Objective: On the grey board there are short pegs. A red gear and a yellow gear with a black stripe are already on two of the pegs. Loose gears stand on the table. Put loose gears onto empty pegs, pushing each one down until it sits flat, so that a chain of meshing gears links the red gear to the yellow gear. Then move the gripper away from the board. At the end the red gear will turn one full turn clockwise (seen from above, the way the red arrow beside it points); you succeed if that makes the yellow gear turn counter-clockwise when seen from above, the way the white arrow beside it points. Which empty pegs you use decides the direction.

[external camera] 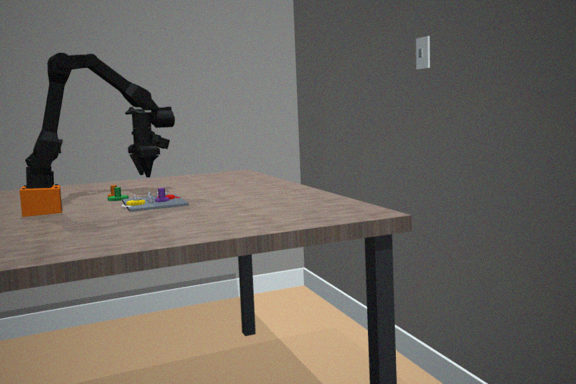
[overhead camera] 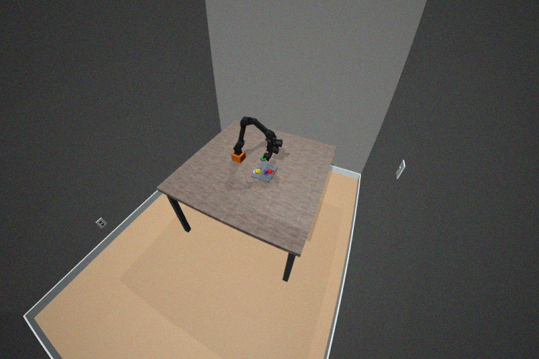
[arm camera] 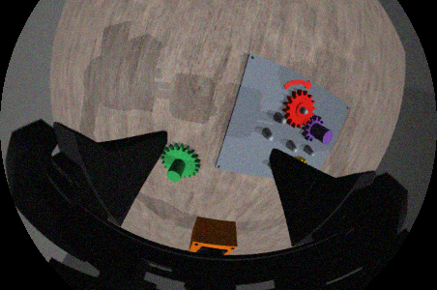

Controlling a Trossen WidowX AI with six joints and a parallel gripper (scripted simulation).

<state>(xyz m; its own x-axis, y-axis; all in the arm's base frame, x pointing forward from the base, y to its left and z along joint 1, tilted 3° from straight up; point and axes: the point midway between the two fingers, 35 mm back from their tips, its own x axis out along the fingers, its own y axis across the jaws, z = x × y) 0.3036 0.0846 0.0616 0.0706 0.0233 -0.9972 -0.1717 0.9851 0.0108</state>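
My open, empty gripper (overhead camera: 266, 158) (external camera: 145, 175) (arm camera: 219, 144) hangs above the table beside the grey board (overhead camera: 262, 178) (external camera: 174, 205) (arm camera: 234, 137). The red gear (overhead camera: 270, 170) (external camera: 170, 196) (arm camera: 294, 106) is on its peg. A purple gear (overhead camera: 266, 172) (external camera: 161, 194) (arm camera: 321, 132) stands upright on the board beside it, teeth apparently touching. The yellow gear (overhead camera: 256, 170) (external camera: 136, 202) is mostly hidden by a finger in the wrist view. Several empty pegs (arm camera: 267, 133) show. A loose green gear (overhead camera: 263, 158) (external camera: 117, 195) (arm camera: 186, 157) stands off the board, near one finger in the wrist view.
A loose orange gear (external camera: 113, 190) stands behind the green one in the exterior view and is hidden in the wrist view. The arm's orange base (overhead camera: 238, 157) (external camera: 40, 201) (arm camera: 215, 233) stands on the wooden table (overhead camera: 209, 185) (external camera: 261, 212) (arm camera: 203, 34).
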